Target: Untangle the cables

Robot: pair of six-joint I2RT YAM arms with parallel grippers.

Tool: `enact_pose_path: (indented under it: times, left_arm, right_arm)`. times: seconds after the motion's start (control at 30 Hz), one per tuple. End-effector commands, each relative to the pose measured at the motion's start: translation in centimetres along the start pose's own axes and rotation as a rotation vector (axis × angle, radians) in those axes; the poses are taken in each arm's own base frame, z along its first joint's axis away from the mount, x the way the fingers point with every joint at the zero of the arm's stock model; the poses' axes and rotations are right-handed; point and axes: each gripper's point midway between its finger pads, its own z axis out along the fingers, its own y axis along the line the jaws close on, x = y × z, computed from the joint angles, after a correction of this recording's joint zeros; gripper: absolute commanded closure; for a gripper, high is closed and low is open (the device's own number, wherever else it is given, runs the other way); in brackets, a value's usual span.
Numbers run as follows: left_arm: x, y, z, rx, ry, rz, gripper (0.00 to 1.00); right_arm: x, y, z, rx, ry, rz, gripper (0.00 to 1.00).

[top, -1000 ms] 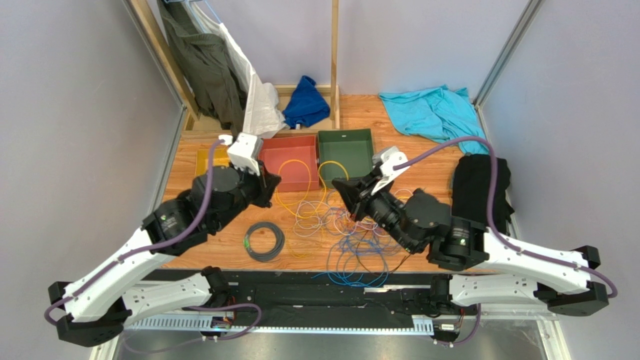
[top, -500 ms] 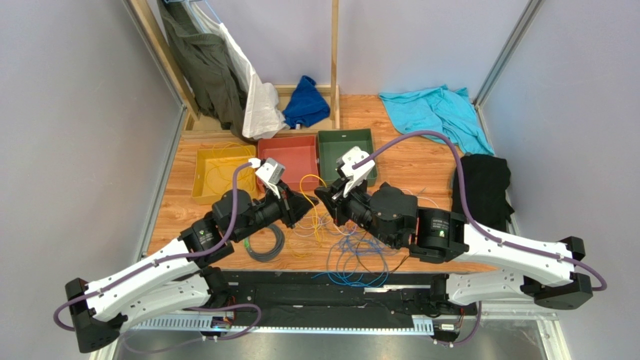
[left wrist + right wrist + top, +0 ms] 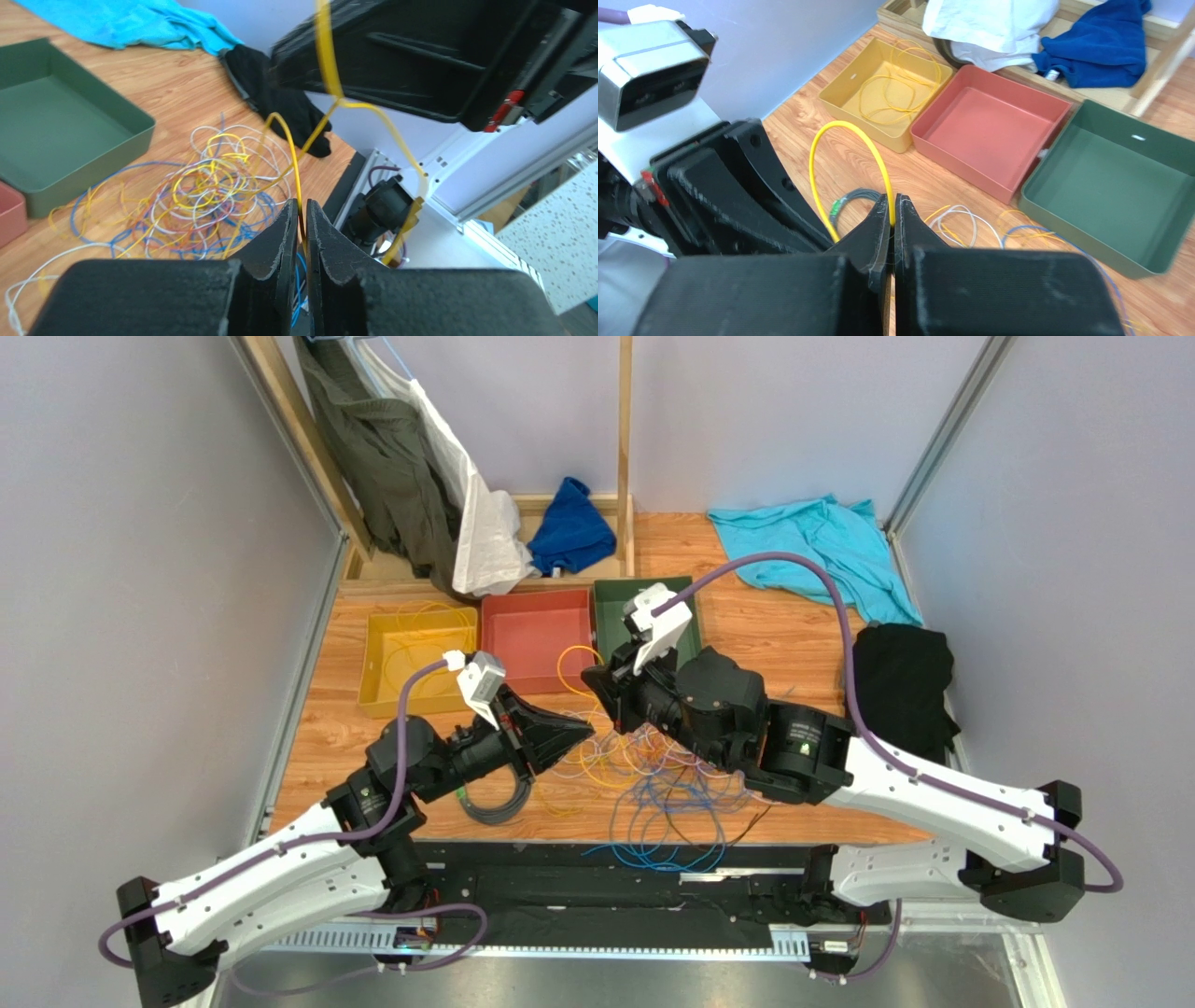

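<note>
Green tag (image 3: 838, 206) on black coil (image 3: 859, 196)

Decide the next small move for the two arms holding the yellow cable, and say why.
Probably lift the yellow cable slightly, up and away from the tangle. The right gripper is shut on it, the left gripper pinches the same cable farther along, and one end runs down into the tangle on the table.
</note>
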Motion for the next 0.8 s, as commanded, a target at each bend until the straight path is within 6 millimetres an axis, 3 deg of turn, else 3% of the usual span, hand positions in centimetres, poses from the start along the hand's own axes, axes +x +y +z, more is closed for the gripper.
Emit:
enact_pose_path:
  times: [0.0, 0.2, 0.37, 0.6, 0.7, 0.77]
  left_arm:
    - [-0.5, -2.5, 0.8, 0.142, -0.024, 0.006, 0.82]
    - [0.4, -2.3, 2.2, 0.168, -0.019, -0.001, 0.78]
    - [0.4, -1.9, 2.8, 0.152, -0.030, 0.008, 0.69]
    - [-0.2, -1.3, 2.1, 0.137, -0.114, 0.021, 0.45]
    - [-0.2, -1.2, 2.1, 0.143, -0.126, 0.017, 0.48]
    - [0.2, -1.2, 2.3, 0.146, -0.109, 0.015, 0.64]
  right_arm:
    - [-3.4, 2.2, 0.6, -0.091, -0.063, 0.105, 1.00]
    - [-4.6, 4.1, 0.9, -0.164, -0.059, 0.184, 1.00]
    - [-4.9, 5.0, 0.4, -0.208, -0.051, 0.229, 1.00]
    - [-4.1, 5.6, -0.4, -0.262, -0.050, 0.337, 1.00]
    - [-3.6, 5.6, -0.5, -0.269, -0.050, 0.358, 1.00]
    - [-3.2, 5.6, -0.3, -0.268, -0.043, 0.357, 1.00]
